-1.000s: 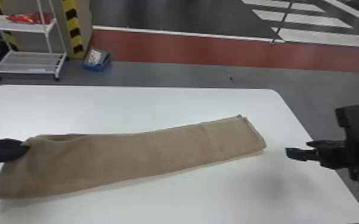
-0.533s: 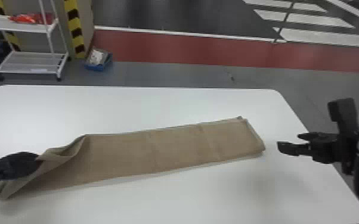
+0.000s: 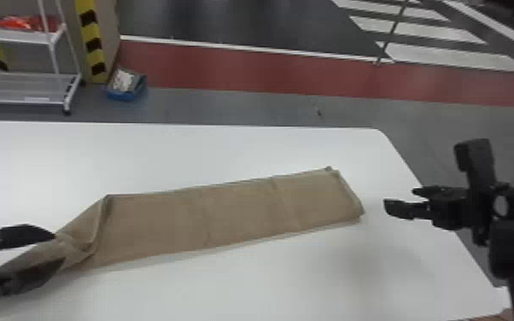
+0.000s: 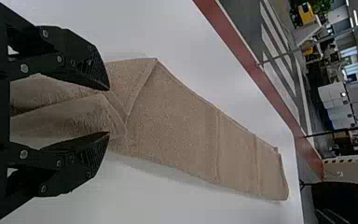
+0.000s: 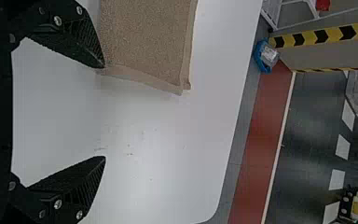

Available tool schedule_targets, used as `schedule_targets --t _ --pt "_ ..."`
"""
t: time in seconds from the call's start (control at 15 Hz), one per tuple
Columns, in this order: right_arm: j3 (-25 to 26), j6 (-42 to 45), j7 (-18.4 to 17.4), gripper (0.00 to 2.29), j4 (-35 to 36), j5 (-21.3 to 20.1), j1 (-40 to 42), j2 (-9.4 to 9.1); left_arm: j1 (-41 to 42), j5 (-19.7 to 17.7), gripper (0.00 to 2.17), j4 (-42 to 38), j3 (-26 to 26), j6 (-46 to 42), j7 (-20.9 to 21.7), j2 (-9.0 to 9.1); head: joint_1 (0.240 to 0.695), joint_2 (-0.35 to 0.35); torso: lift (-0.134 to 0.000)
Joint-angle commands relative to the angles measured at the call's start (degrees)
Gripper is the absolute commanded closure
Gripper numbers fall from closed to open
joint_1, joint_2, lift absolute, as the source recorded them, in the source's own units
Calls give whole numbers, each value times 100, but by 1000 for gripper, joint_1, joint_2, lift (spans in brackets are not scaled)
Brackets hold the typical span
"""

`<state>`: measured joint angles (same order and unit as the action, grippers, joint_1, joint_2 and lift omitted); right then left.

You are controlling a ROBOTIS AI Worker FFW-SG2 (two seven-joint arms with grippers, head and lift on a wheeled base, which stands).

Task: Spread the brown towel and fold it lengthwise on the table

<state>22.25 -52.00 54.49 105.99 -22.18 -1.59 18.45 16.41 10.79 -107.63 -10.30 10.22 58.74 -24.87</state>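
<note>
Smooth the towel (image 3: pixel 235 217) toward nearly three o'clock from the left gripper (image 3: pixel 59 248), with jaws apart around the rumpled end; leave right gripper (image 3: pixel 401 199), with jaws parted, aside.

Head view: table (image 3: pixel 226 145) seen from above, forward and down, farthest off.
Left wrist view: towel (image 4: pixel 177 126) looked along from close by, turned sideways.
Right wrist view: table's far edge faced from nearby, turned sideways.
Shared: towel's right end by all; blue container (image 3: pixel 119 94) by head and right wrist.
</note>
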Motion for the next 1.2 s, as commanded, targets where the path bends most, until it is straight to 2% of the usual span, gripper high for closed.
schedule_targets --t 0.0,0.47,0.6,0.67,0.8,0.93,1.13 --pt "7 19 0 215 -26 29 0 1 2 -16 90 23 2 -6 -21 17 695 -225 -124" --pt "-63 36 0 215 -105 -32 -44 -34 -200 -69 90 251 -130 257 58 17 695 -213 -124" --pt "-45 19 9 215 -105 -32 -26 -34 -437 -490 100 322 -394 908 375 -9 695 -203 -124" --pt "-28 19 18 215 -105 -23 -17 -34 -525 -605 124 366 -482 996 384 -27 695 -196 -124" --pt "-19 19 18 215 -105 -32 0 -34 -666 -631 144 392 -640 1013 340 -36 695 -170 -124" --pt "-28 19 26 215 -105 -32 18 -43 -824 -376 144 647 -525 978 -29 -62 695 -152 -124" --pt "7 19 53 215 -35 3 106 -34 -1114 63 147 1306 -218 679 -135 -89 695 -119 -124"
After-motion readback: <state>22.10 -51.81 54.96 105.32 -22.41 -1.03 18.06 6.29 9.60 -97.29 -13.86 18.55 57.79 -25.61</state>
